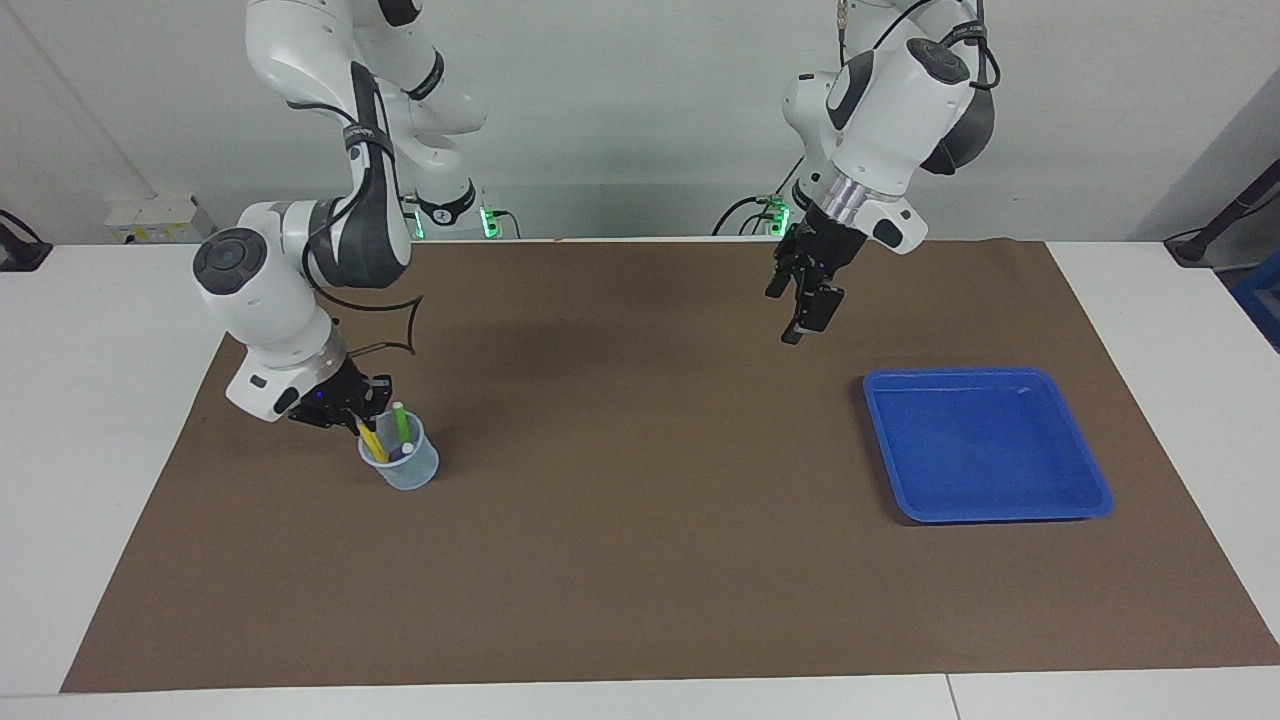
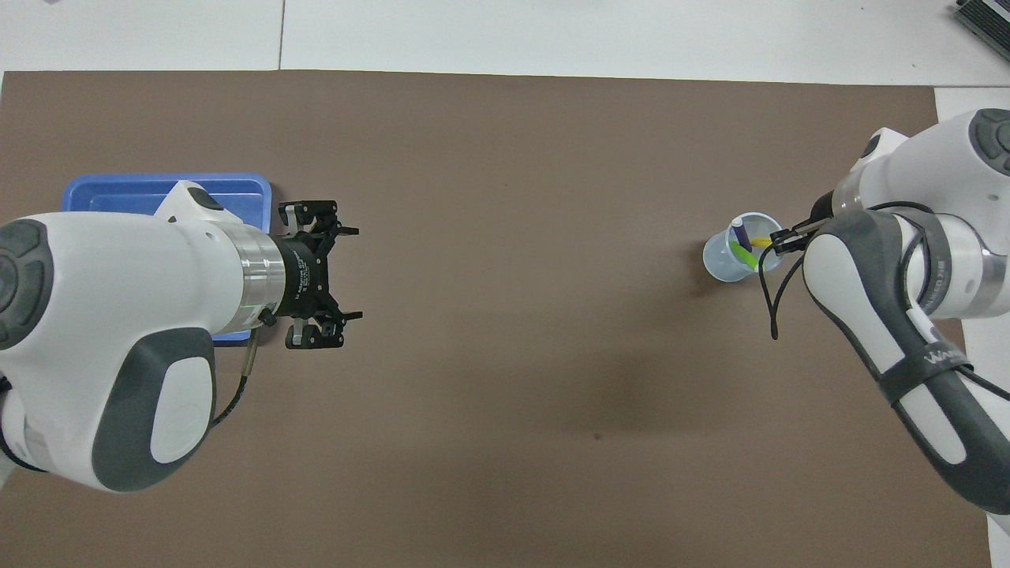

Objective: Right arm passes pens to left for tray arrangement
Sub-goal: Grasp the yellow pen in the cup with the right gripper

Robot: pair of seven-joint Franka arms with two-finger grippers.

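Observation:
Three pens stand in a clear cup [image 1: 408, 470] toward the right arm's end of the table: yellow [image 1: 373, 442], green [image 1: 400, 420] and purple [image 1: 398, 453]. My right gripper [image 1: 363, 412], with its blue light, leans in at the cup's rim and is shut on the top of the yellow pen [image 2: 757, 241]. The blue tray [image 1: 985, 373] lies empty toward the left arm's end. My left gripper [image 1: 805, 320] hangs open with nothing in it, raised over the brown mat beside the tray [image 2: 118, 193], on the side toward the robots and the table's middle.
A brown mat [image 1: 640, 560] covers most of the white table. Between the cup [image 2: 720, 264] and the tray there is only bare mat. Cables and the arm bases stand along the robots' edge of the table.

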